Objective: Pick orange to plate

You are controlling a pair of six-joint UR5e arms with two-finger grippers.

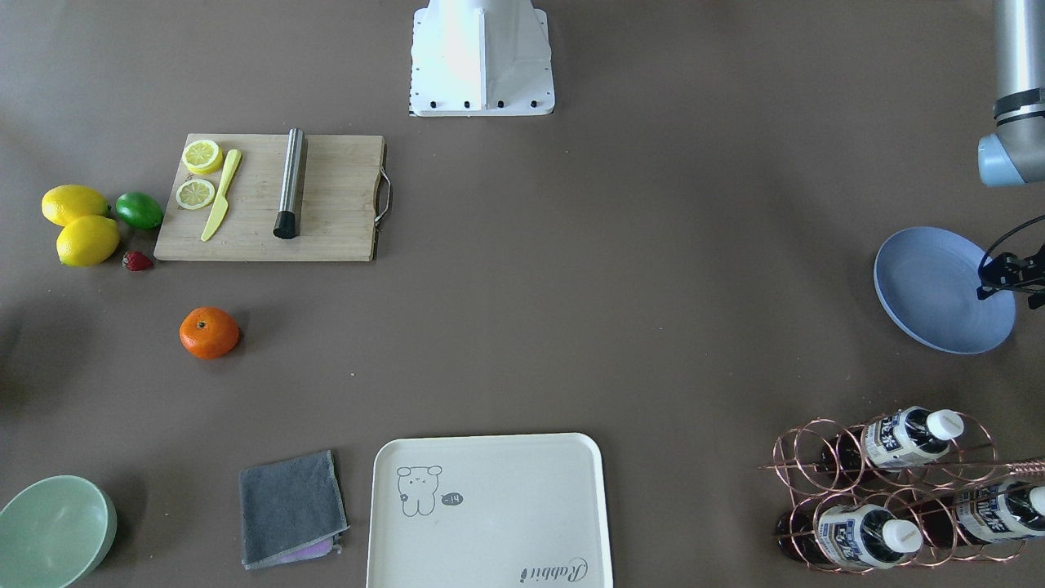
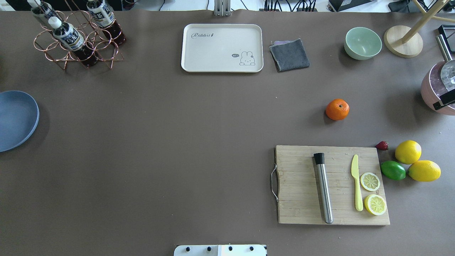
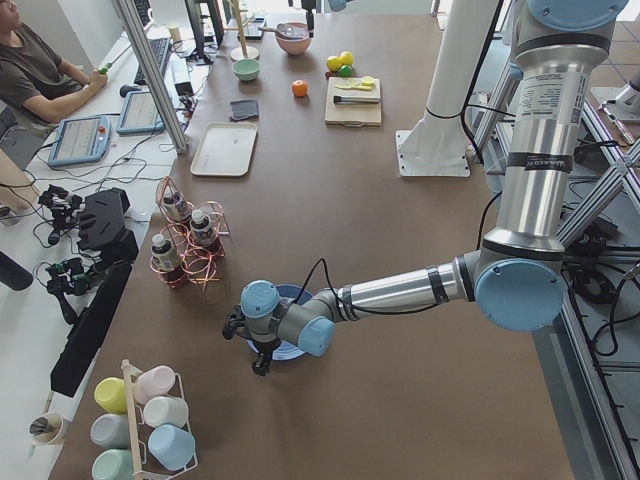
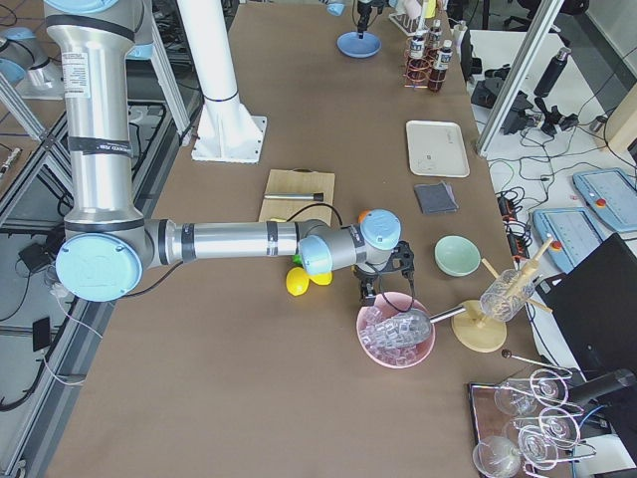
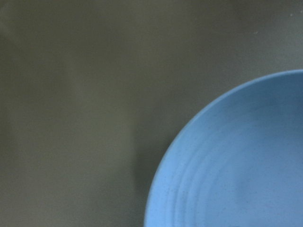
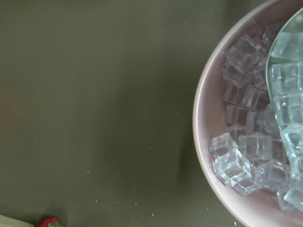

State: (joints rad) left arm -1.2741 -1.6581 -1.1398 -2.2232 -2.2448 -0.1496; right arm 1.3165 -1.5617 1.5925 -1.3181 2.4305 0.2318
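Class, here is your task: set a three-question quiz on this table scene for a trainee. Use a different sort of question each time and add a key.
1. True or false: the orange lies on the board.
2. Which thing is under the left gripper? A. the plate B. the tray C. the bowl
3. Fill in the number: ___ whole lemons lie beside the lime.

Key: 1. False, it sits on the bare table, apart from the board. 2. A. 3. Two.
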